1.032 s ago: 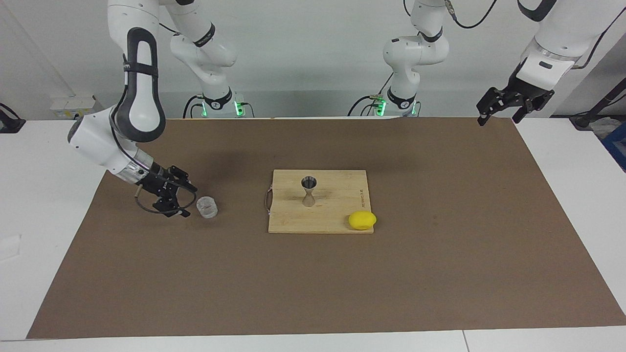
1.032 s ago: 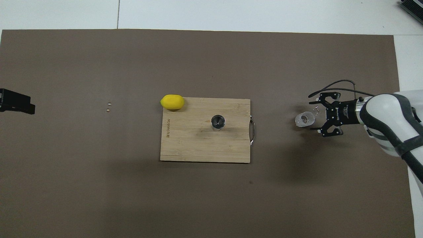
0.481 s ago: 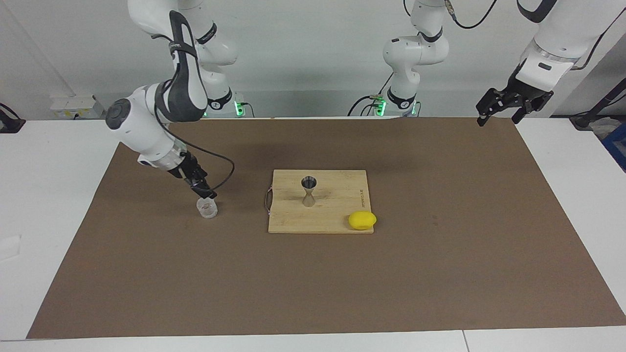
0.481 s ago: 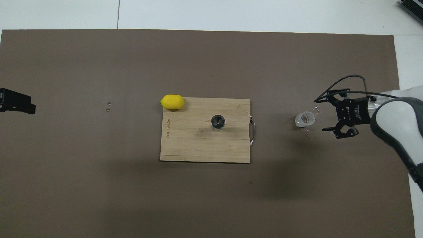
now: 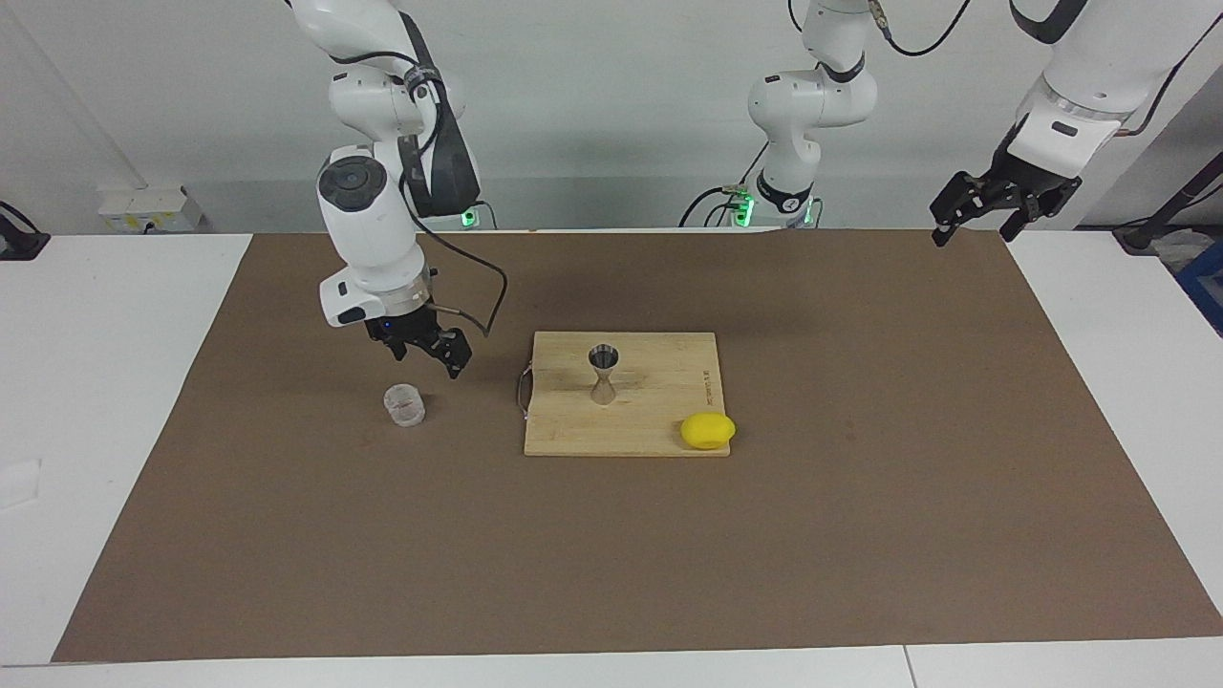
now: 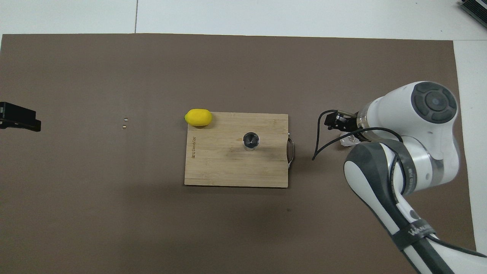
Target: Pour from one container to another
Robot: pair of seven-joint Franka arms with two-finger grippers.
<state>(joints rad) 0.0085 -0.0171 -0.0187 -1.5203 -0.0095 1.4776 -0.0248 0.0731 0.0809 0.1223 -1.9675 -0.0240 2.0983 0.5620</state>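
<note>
Bench (image 5: 96, 401): white top, covered almost wholly by a brown mat (image 5: 860, 535); pale grey wall at the robots' end.

Cutting board (image 5: 659, 420): bamboo, mid-mat; steel jigger (image 5: 603, 375) upright on it; lemon (image 5: 708, 431) at one corner.

Plastic cup (image 5: 404, 404): upright on mat, toward the right arm's end.

Right hand (image 5: 427, 351): raised just above the cup, fingers apart, empty.

Left hand (image 5: 984, 210): waiting above the mat's side edge, fingers apart, empty.

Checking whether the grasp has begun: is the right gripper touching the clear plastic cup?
Apart. In the facing view the right gripper hangs open above the clear plastic cup, with brown mat visible between fingertips and rim.
</note>
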